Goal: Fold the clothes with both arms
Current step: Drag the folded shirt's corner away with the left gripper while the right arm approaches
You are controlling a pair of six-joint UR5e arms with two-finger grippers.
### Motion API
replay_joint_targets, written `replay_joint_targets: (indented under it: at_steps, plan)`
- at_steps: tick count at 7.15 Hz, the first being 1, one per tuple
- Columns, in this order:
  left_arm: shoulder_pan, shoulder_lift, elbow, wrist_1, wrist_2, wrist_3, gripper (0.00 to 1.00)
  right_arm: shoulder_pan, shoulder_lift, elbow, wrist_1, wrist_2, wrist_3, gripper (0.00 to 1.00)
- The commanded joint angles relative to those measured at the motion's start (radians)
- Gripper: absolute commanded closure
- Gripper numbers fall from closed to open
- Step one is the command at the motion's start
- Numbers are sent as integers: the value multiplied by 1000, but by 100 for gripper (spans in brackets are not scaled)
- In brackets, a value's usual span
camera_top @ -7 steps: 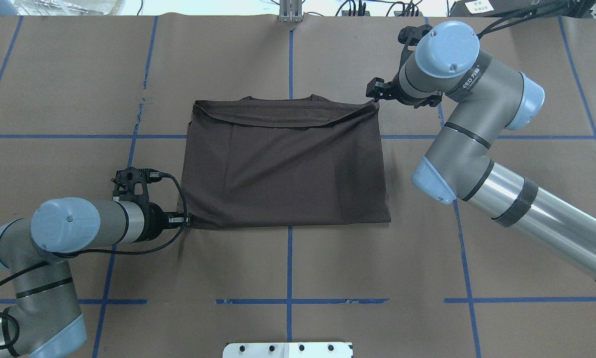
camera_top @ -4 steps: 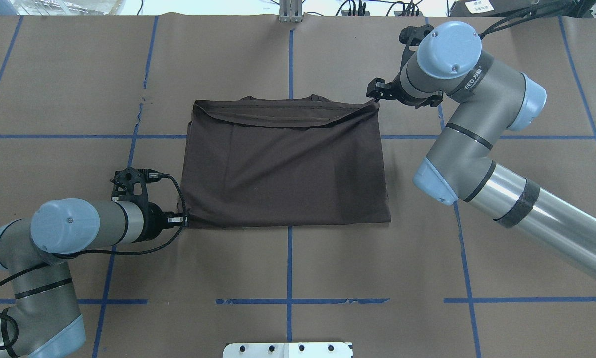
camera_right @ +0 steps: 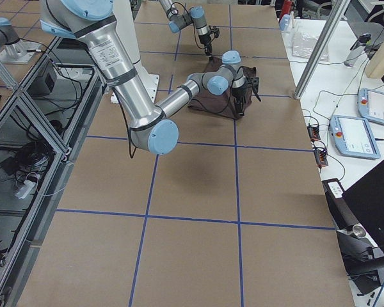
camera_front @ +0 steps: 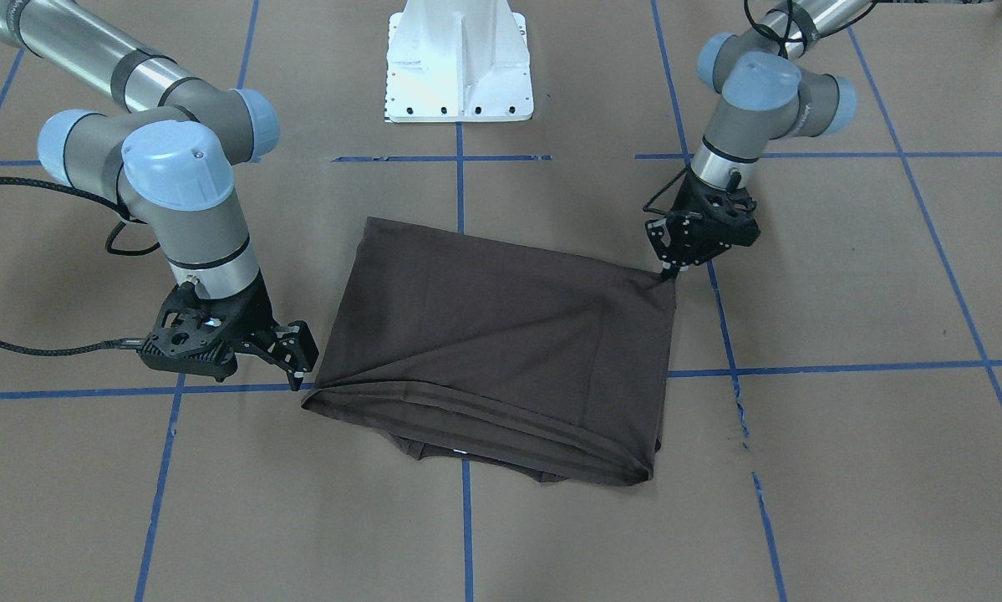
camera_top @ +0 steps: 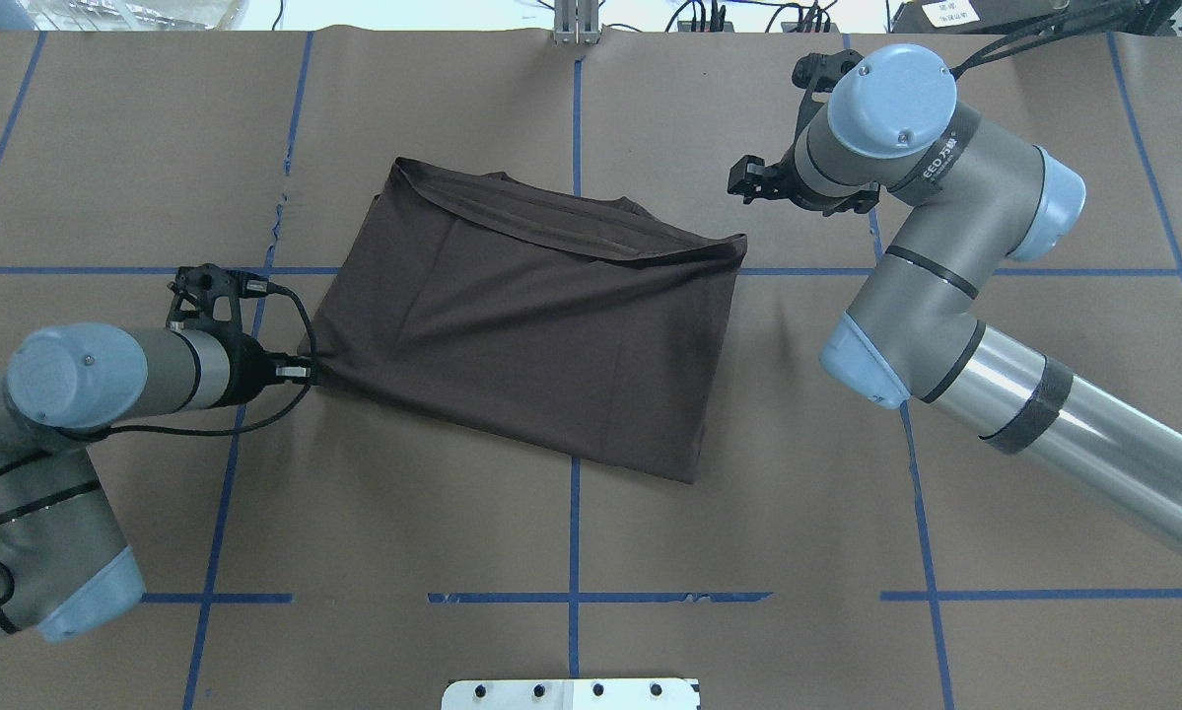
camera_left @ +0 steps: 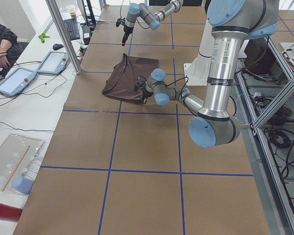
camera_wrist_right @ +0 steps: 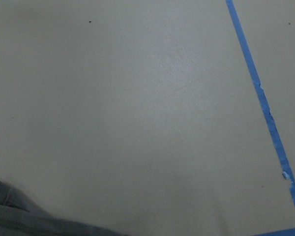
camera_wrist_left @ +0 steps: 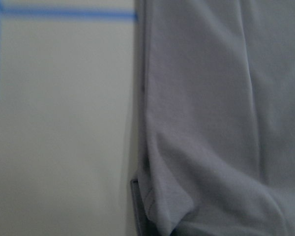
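Note:
The dark grey-brown T-shirt (camera_top: 531, 325) lies folded and skewed on the brown table, its collar edge on the far side. My left gripper (camera_top: 307, 372) is shut on the shirt's near left corner, low at the table; it also shows in the front view (camera_front: 668, 269). The left wrist view shows the shirt's cloth (camera_wrist_left: 211, 123) close up. My right gripper (camera_top: 740, 182) is open and empty, a little beyond the shirt's far right corner and apart from it; the front view (camera_front: 298, 359) shows its fingers spread. A bit of the shirt (camera_wrist_right: 19, 216) shows in the right wrist view.
The white pedestal base (camera_top: 571, 693) stands at the table's near edge. Blue tape lines (camera_top: 574, 552) cross the brown paper. Tablets (camera_left: 19, 78) and cables lie on a side table beyond the far edge, where a seated person (camera_left: 2, 44) shows.
My left gripper has moved left and farther away, dragging the shirt's corner so the shirt has turned askew. The shirt's far right corner has slid away from the right gripper, which stays in place.

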Motion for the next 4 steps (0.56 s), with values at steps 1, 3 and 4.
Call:
replay_joint_targets:
  at_steps: [1, 3, 4]
  plan:
    - [-180, -208, 269, 0, -4, 157, 100, -2, 2, 2, 0, -3, 0, 0]
    - [-242, -495, 625, -10, 2, 178, 100, -3, 7, 6, -2, -1, 0, 0]
    - [-265, -581, 745, -23, 4, 201, 100, -3, 6, 17, -3, 0, 0, 0]
